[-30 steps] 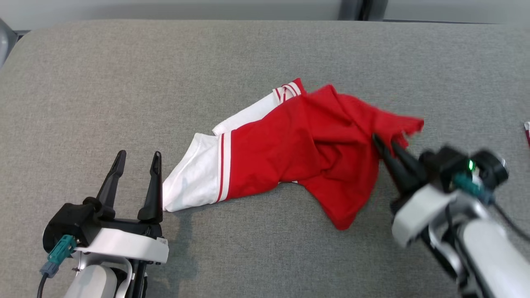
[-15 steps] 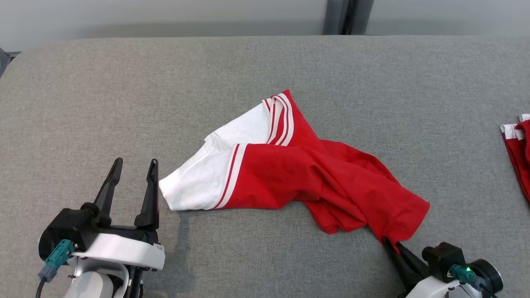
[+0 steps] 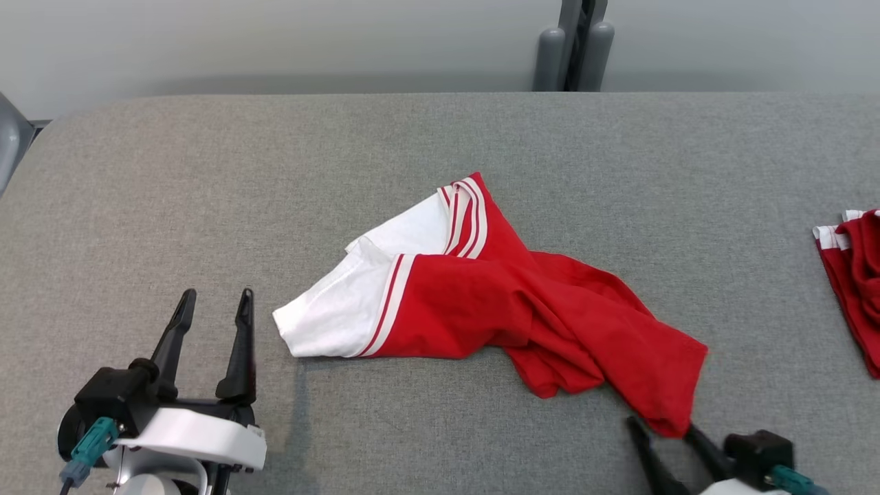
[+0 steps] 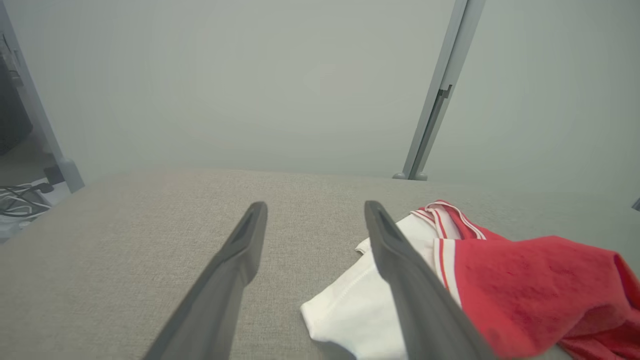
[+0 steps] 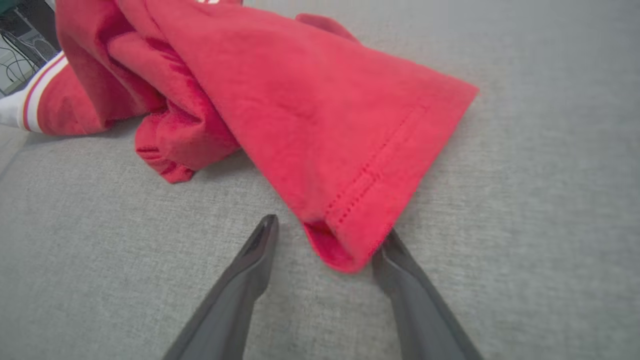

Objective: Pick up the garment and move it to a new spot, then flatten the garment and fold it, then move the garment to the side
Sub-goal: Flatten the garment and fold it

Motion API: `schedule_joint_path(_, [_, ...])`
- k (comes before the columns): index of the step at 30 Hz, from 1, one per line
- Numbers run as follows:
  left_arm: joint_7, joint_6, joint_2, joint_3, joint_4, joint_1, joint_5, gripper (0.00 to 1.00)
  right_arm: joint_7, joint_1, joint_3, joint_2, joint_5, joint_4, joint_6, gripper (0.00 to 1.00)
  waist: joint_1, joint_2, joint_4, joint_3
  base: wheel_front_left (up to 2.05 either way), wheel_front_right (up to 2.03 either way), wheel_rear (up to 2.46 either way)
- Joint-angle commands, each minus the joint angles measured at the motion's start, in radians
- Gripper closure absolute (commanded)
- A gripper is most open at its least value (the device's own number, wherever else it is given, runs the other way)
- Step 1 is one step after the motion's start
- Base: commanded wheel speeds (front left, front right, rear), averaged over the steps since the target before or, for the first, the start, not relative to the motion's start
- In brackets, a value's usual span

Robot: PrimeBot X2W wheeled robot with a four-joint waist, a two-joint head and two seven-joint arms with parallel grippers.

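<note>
- Now, at the grey cloth-covered table [image 3: 206, 172], we are holding our right gripper [image 5: 329, 225] low at the near edge, its two dark fingers standing apart and gripping nothing.
- The red and white garment [image 3: 495, 302] is lying crumpled near the middle of the table, its white end pointing toward our left and its red body trailing toward our right.
- The garment's red hemmed corner is resting on the table between our right fingertips, and in the right wrist view its edge is touching one of them.
- We are holding our left gripper [image 3: 216, 294] wide open and empty, just beside the garment's white end, with a strip of table showing between them.
- A second red and white cloth [image 3: 849, 275] is lying at the table's right edge, well apart from the garment.
</note>
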Motion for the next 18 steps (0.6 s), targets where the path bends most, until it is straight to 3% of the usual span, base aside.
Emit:
schedule_joint_path(1, [0.002, 0.01, 0.01, 0.008, -0.008, 0.018, -0.006, 0.0, -0.014, 0.033, -0.049, -0.022, 0.007, -0.013, -0.007, 0.0, 0.0, -0.0001, -0.005, -0.012, 0.0, 0.0, 0.0])
schedule_joint_path(10, [0.009, 0.036, 0.03, 0.031, -0.033, 0.048, -0.012, 0.0, -0.01, 0.071, -0.229, -0.029, -0.045, -0.2, -0.004, 0.0, 0.0, -0.0001, -0.021, -0.034, 0.0, 0.0, 0.0])
schedule_joint_path(18, [0.006, 0.059, 0.043, 0.05, -0.046, 0.055, -0.013, 0.0, 0.013, 0.009, -0.365, 0.035, -0.088, -0.378, -0.004, 0.0, 0.0, -0.0001, -0.026, -0.052, 0.0, 0.0, 0.0])
